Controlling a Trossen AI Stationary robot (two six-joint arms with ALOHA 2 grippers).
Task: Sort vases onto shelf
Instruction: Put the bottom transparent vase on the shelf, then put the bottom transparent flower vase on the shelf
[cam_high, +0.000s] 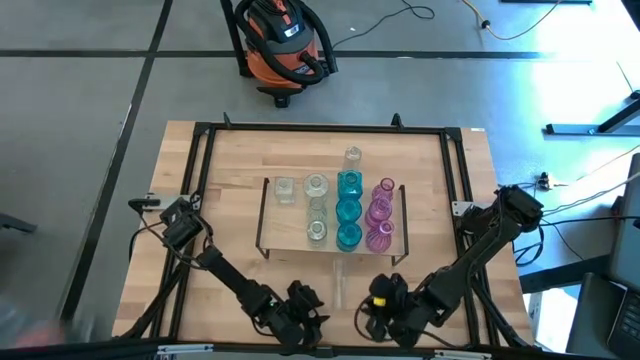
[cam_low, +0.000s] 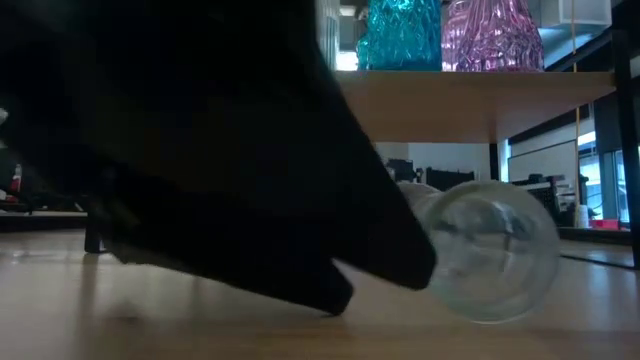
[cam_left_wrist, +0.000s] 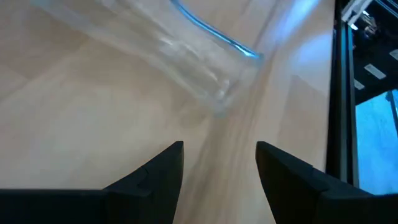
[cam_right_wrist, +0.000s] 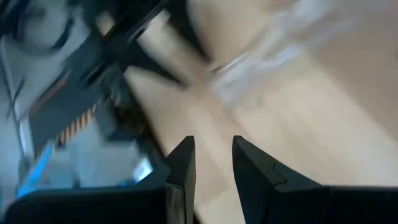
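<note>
Table (cam_high: 240, 180): light wood, matt, fine straight grain; black metal rail round its edge.
Shelf (cam_high: 290, 235): pale wood board, smooth, on thin dark wire frame.
Vases on shelf: glossy glass, clear (cam_high: 316, 186), teal (cam_high: 349, 209), pink (cam_high: 379, 211); low view, top centre, shows ribbed, faceted surfaces.
Clear vase (cam_low: 490, 250) lying on table: smooth, transparent glass.
Left fingers (cam_left_wrist: 155, 174): matt black.

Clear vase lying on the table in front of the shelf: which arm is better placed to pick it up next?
Left, probably. The left claw is open and the clear vase lies just ahead of its fingertips. The right claw is open too, but narrower, with the vase off to one side. From above, both sit near it, so it's close.
</note>
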